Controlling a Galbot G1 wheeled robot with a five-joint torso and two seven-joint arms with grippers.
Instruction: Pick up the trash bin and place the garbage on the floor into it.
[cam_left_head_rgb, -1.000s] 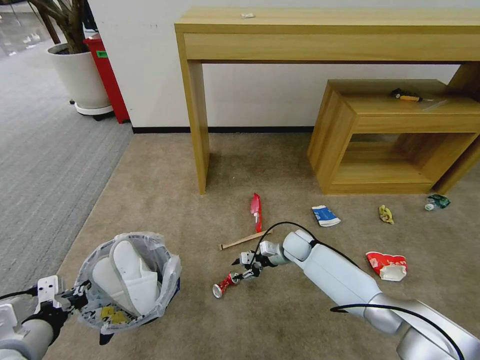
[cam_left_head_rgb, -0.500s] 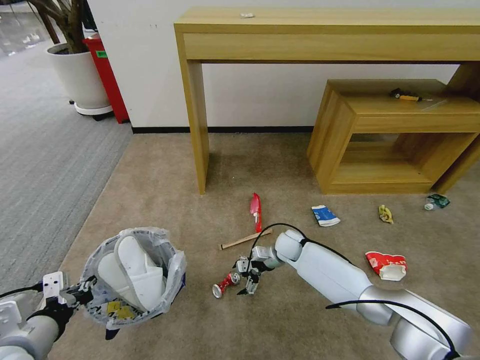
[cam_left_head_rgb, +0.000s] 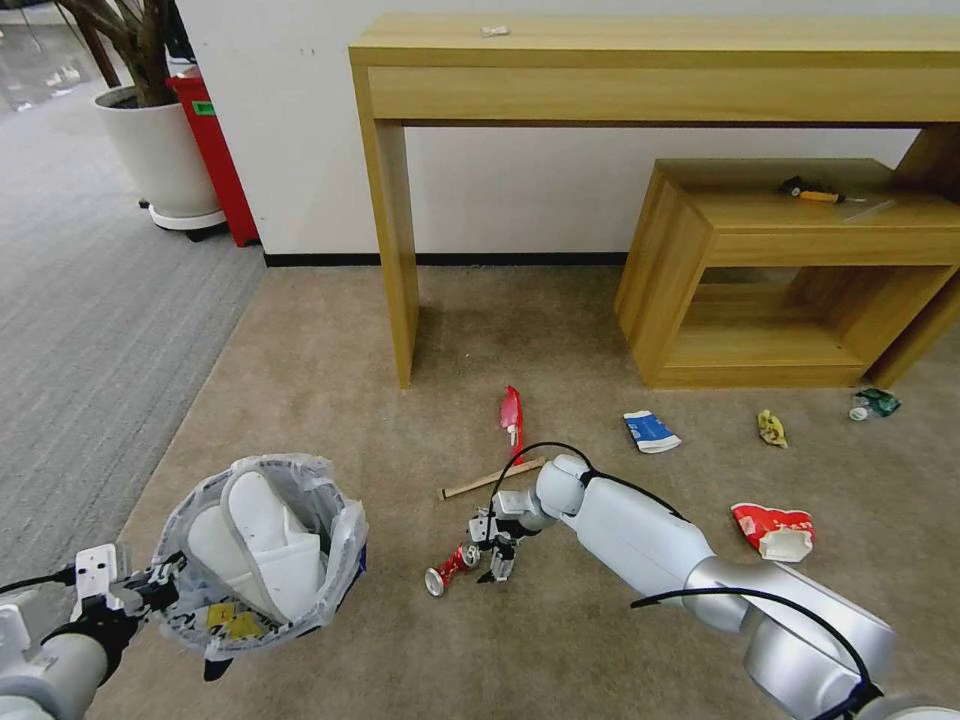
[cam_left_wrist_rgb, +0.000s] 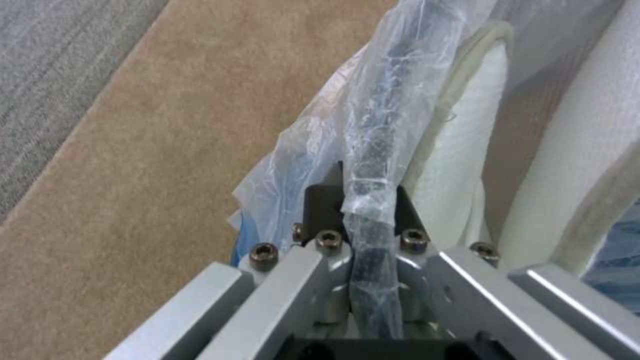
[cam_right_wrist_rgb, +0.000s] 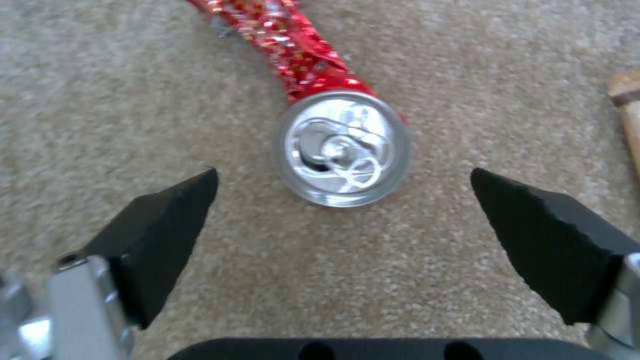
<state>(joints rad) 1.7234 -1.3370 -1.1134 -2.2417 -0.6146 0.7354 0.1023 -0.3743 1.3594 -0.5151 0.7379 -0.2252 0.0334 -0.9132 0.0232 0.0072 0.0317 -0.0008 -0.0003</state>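
The trash bin (cam_left_head_rgb: 335, 560), blue with a crinkled clear bag, hangs at lower left with white slippers (cam_left_head_rgb: 262, 545) inside. My left gripper (cam_left_head_rgb: 150, 590) is shut on its rim; the left wrist view shows that gripper (cam_left_wrist_rgb: 367, 200) clamping the bag-covered rim (cam_left_wrist_rgb: 373, 150). My right gripper (cam_left_head_rgb: 487, 558) points down, open, right beside the crushed red can (cam_left_head_rgb: 448, 570). In the right wrist view the can's silver top (cam_right_wrist_rgb: 343, 150) lies just beyond the gap of the open right gripper (cam_right_wrist_rgb: 343, 174). A red wrapper (cam_left_head_rgb: 512, 420), wooden stick (cam_left_head_rgb: 490, 480), blue-white carton (cam_left_head_rgb: 651, 431), yellow wrapper (cam_left_head_rgb: 771, 428), green bottle (cam_left_head_rgb: 876, 402) and red-white cup (cam_left_head_rgb: 775, 530) lie on the carpet.
A tall wooden console table (cam_left_head_rgb: 650, 60) stands against the wall, with a low wooden shelf unit (cam_left_head_rgb: 790, 270) under its right side carrying a yellow-black item (cam_left_head_rgb: 810, 190). A white planter (cam_left_head_rgb: 160, 150) and a red stand (cam_left_head_rgb: 215, 150) are at far left.
My right gripper has lowered toward the carpet beside the can. The bin has swayed slightly in the left gripper.
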